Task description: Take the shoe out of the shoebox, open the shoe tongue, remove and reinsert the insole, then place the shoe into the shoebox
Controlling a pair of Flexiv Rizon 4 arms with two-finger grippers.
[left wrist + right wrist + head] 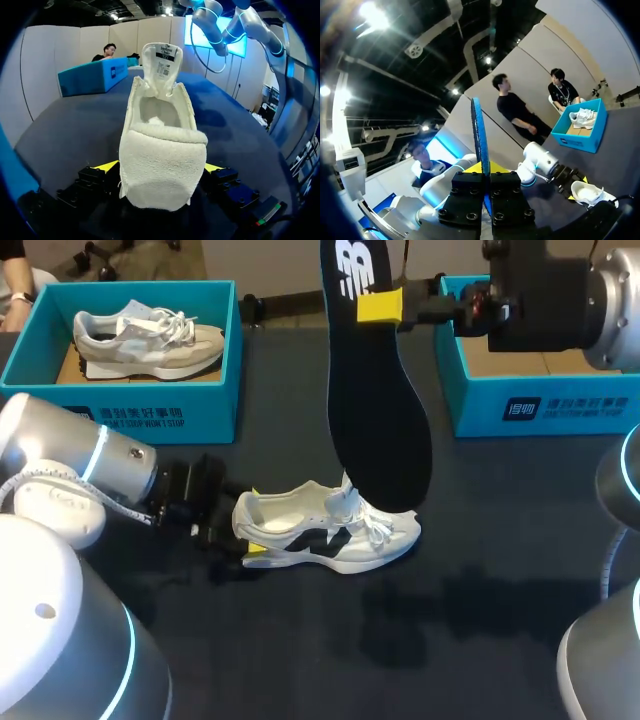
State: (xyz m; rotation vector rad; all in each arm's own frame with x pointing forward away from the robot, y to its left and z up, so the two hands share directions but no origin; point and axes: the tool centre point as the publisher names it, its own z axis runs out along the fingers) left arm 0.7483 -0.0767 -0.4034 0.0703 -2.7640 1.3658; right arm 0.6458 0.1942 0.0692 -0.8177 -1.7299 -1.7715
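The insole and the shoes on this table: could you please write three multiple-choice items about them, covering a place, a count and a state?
1. Where is the black insole?
A) tucked inside a shoe
B) lying flat beside a shoe
C) held upright over the white shoe

2. How many shoes show in the head view?
A) one
B) two
C) three

3. What is the left hand doing?
A) shut on the white shoe's heel
B) open, clear of the shoe
C) holding the insole

Answers:
1 C, the right hand grips its top end above that shoe.
2 B, the white shoe on the table plus a grey shoe in the left box.
3 A, its yellow tips press the heel from both sides.
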